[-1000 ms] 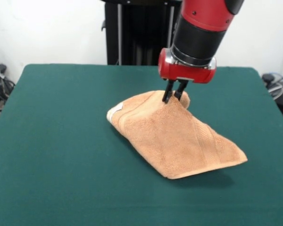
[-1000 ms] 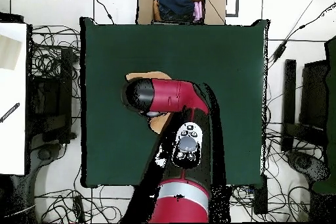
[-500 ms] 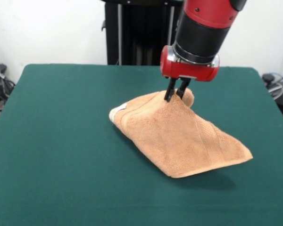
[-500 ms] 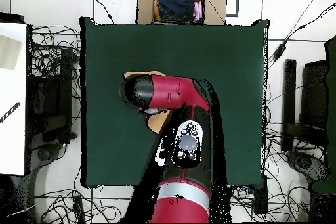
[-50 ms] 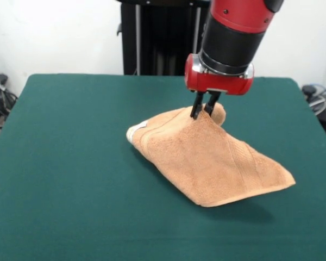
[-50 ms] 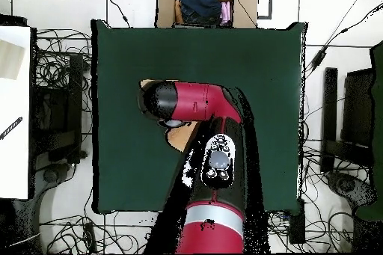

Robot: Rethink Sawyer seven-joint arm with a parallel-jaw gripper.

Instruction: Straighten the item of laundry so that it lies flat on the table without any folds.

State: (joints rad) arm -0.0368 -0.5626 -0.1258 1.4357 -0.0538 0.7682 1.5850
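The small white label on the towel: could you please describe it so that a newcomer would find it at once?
On the dark green felt-covered table lies a folded peach-orange terry towel, pinched at its raised top by the red and black arm's gripper. Follow the towel to its corner at picture left: the small white label sits there, the only white patch on the cloth.
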